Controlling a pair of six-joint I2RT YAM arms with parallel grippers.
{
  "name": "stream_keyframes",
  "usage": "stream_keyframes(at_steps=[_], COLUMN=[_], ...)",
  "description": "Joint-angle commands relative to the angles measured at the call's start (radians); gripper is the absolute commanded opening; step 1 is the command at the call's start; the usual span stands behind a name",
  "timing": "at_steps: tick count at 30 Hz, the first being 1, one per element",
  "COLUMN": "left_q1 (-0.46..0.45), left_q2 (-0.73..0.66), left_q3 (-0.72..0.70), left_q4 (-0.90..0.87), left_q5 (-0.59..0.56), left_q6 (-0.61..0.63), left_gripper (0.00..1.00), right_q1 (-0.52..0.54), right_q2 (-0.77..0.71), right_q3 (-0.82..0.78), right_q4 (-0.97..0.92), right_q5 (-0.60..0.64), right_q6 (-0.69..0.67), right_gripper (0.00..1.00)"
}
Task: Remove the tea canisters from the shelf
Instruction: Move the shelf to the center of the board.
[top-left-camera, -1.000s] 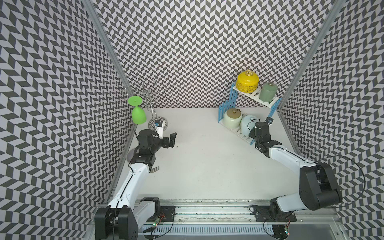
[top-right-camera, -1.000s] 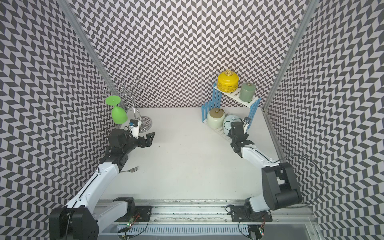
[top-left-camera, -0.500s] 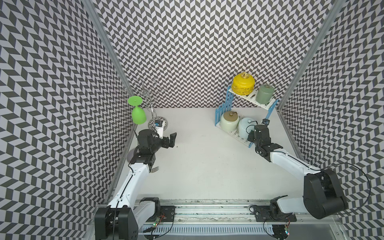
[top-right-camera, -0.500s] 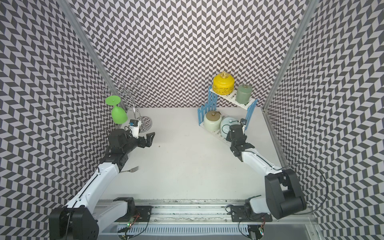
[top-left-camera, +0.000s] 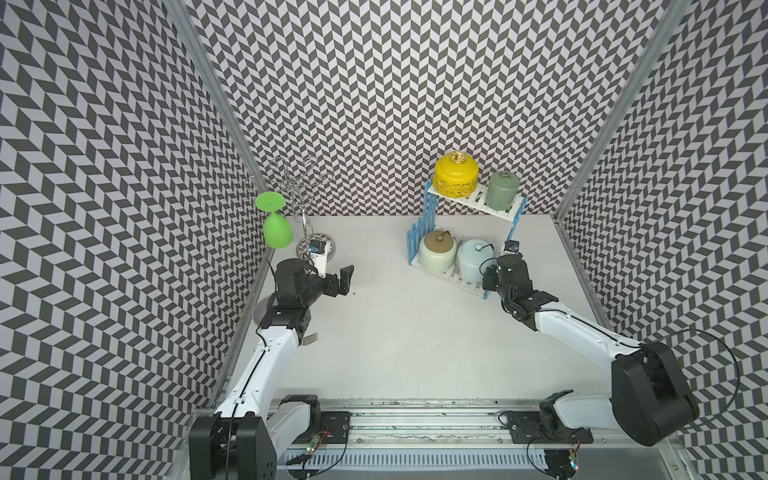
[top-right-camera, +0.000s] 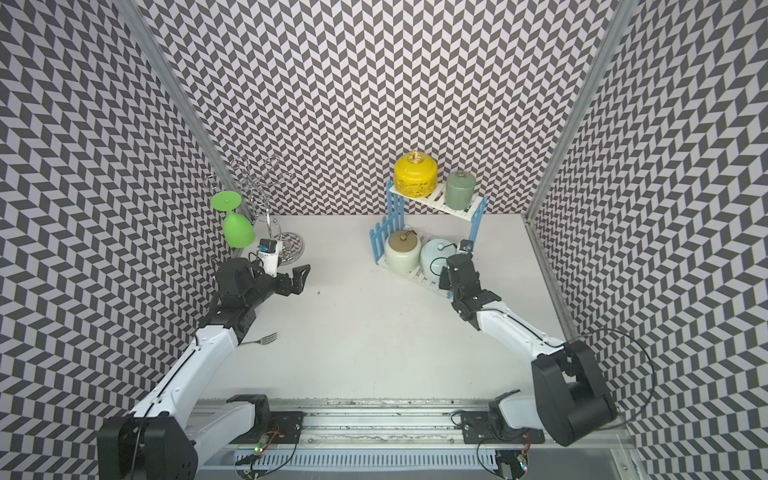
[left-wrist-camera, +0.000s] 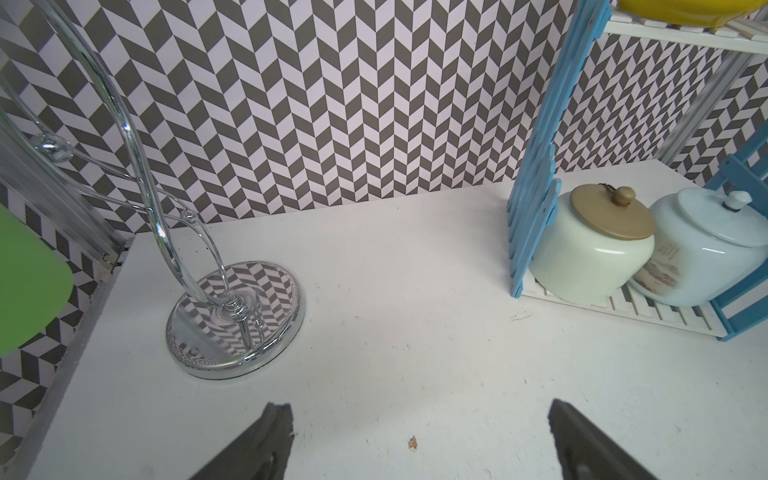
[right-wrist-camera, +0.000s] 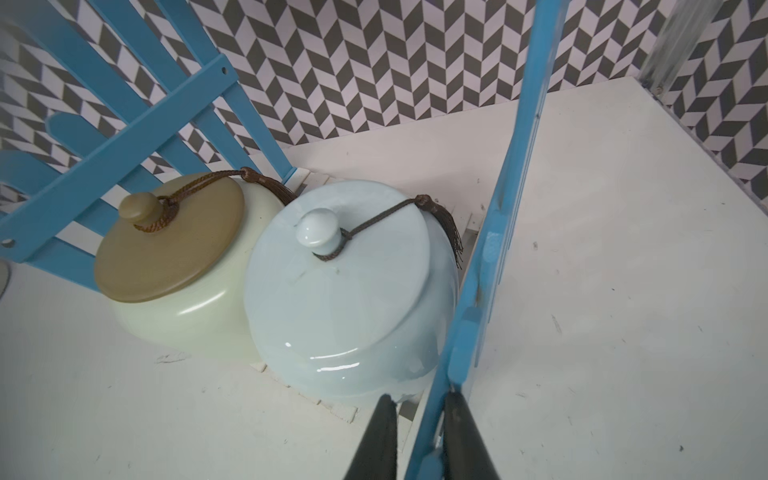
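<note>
1. The right gripper (right-wrist-camera: 419, 399) is clenched on the light-blue picket side panel of the small white-slatted shelf (right-wrist-camera: 503, 199): it is dragging the shelf leftward across the table.
2. The glossy yellow canister (top-left-camera: 455, 180) and sage-green canister (top-left-camera: 503, 196) sit above, the cream brown-lidded canister (right-wrist-camera: 166, 249) and pale-blue canister (right-wrist-camera: 345, 299) below.
3. The left gripper (left-wrist-camera: 417, 409), released, hangs well apart; it looks free to lift them.

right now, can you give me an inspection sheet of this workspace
surface: white table, scuffed and speckled
job's things: all four on the shelf; yellow canister and green canister on top tier, cream canister and pale blue canister below
clutter: green goblet hanging upside down on chrome stand; fork beside left arm
grippers: left gripper open, empty; right gripper shut on the shelf's side panel
cables: black cable looping by right arm's base
surroundings: chevron-patterned walls
</note>
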Motion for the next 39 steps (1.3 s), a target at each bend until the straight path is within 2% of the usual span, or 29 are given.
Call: stream_keyframes(at_steps=[1,14,27,33,39], left_q1=[0.01,0.027,0.027,0.027,0.024], left_q2=[-0.013,-0.004,-0.006,-0.011,-0.006], left_q3=[0.031,0.036,0.035,0.032,0.049], left_q4=[-0.011,-0.012,-0.007,-0.007,0.0], left_q5=[0.007,0.02,0.044,0.046,0.06], left_q6=[0.001,-0.006,-0.016,-0.016,-0.019], left_gripper=[1.0,1.0,1.0,1.0,1.0], right_q1=[0.054,0.056,0.042,0.026,0.019], right_q2=[-0.002,0.149,0.275,0.326,0.335], right_q3=[0.025,0.156,0.276,0.349,0.35], right_q4=[0.068,0.081,0.122,0.1,0.158], right_q5=[-0.193,-0.19,-0.05,-0.093,-0.099], right_q6=[-0.068,-0.126,-0.214,-0.248,-0.295], right_gripper=[0.0,0.0,0.0,0.0,0.0])
